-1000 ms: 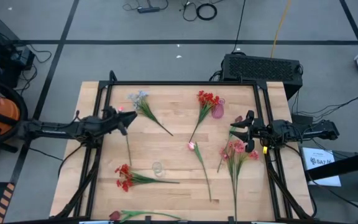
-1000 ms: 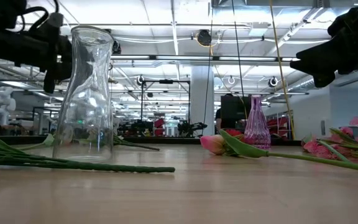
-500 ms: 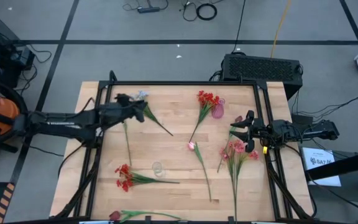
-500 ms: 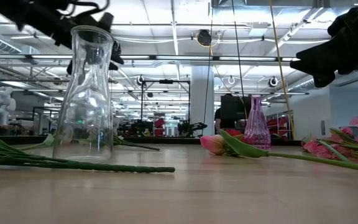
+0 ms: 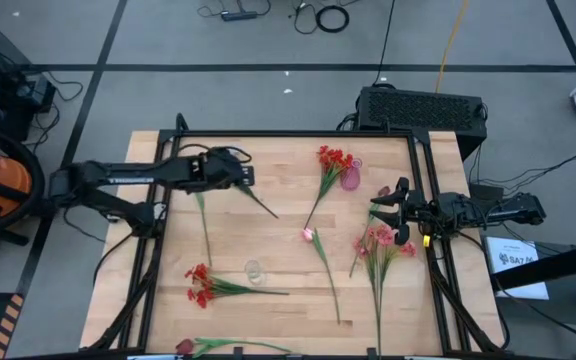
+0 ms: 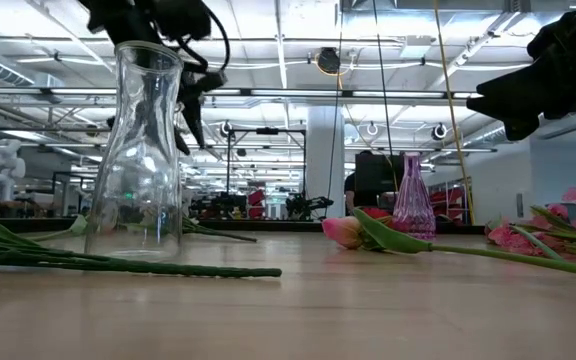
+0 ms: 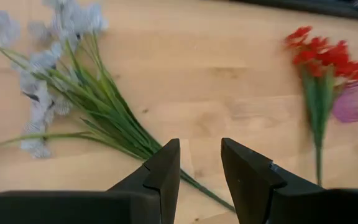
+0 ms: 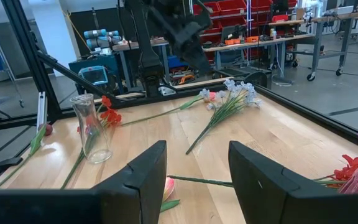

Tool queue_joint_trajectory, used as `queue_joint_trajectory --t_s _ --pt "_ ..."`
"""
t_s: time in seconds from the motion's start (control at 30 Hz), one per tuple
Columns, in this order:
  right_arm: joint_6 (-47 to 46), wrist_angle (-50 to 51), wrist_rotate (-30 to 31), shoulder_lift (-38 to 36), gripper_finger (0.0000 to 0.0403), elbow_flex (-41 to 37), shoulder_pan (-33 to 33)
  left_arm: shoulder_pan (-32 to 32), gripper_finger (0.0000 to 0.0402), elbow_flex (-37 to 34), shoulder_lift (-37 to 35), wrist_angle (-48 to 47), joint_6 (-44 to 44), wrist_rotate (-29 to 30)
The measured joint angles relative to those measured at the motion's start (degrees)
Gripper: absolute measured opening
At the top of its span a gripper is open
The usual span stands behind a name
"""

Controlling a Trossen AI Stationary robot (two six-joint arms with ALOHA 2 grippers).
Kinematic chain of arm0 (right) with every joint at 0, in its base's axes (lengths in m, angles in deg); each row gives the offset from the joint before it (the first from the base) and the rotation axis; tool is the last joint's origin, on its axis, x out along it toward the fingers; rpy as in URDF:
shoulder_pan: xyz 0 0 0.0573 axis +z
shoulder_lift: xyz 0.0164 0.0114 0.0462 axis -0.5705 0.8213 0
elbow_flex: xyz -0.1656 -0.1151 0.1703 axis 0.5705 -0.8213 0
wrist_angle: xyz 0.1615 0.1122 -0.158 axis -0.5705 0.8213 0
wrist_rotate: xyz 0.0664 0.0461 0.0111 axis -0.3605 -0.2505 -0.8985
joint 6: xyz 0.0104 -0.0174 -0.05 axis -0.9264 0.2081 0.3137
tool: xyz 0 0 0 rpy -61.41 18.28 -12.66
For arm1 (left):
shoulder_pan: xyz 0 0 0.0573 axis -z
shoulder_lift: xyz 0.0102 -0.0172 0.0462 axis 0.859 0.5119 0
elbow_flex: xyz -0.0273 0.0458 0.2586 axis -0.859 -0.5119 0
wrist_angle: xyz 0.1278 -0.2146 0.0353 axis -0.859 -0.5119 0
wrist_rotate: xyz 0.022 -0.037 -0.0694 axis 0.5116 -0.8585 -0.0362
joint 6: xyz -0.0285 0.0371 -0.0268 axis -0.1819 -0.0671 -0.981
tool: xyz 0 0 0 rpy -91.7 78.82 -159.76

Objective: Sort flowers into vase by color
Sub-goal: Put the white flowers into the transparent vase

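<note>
- Overhead, the wooden table [image 5: 288, 240] is ringed by a dark frame, and bare wood lies open on the left-arm side of the clear glass vase [image 5: 254, 270].
- Left gripper [image 5: 249, 176] hangs over the stems of the pale blue spray [image 7: 55, 81], toward the far left corner from the clear glass vase; its jaws are parted with nothing between them.
- Right gripper [image 5: 376, 214] waits near the right edge, well to the right of that vase, jaws likewise parted and empty.
- Pink spray [image 5: 378, 240] lies under and just beside the right gripper, its stem running toward the near edge.
- Red spray [image 5: 200, 284] lies just left of the clear vase, its stem passing close by the vase base.
- Another red spray [image 5: 332, 160] lies at the far side, its blossoms touching or just beside the small pink vase [image 5: 351, 178].
- Single pink bud [image 5: 309, 235] lies up and right of the clear vase, in the middle of the table.
- One more stem with a red bud [image 5: 184, 347] lies along the near edge, below the clear vase.
</note>
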Motion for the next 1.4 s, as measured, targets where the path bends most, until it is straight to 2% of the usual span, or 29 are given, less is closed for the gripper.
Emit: queue_joint_trajectory --t_s 0.37,0.5,0.73,0.83,1.0,1.17,1.4 --pt "0.0 0.0 0.0 0.0 0.0164 0.0 0.0 -2.3 0.0132 0.0 6.8 2.6 -7.0 -4.4" --pt "0.0 0.0 0.0 0.0 0.0164 0.0 0.0 -2.8 0.0162 0.0 7.7 2.7 -7.9 -6.4" --pt "0.0 0.0 0.0 0.0 0.0164 0.0 0.0 -2.8 0.0236 0.0 8.2 2.6 -13.5 -6.4" --pt "0.0 0.0 0.0 0.0 0.0164 0.0 0.0 -3.0 0.0254 0.0 8.2 2.0 -17.7 -6.4" --pt "0.0 0.0 0.0 0.0 0.0164 0.0 0.0 -5.4 0.0257 0.0 8.2 -1.0 -22.9 -7.7" --pt "0.0 0.0 0.0 0.0 0.0164 0.0 0.0 -8.8 0.0258 0.0 8.4 -1.4 -23.5 -12.8" --pt "0.0 0.0 0.0 0.0 0.0164 0.0 0.0 -12.3 0.0258 0.0 14.2 -0.6 -23.4 -18.4"
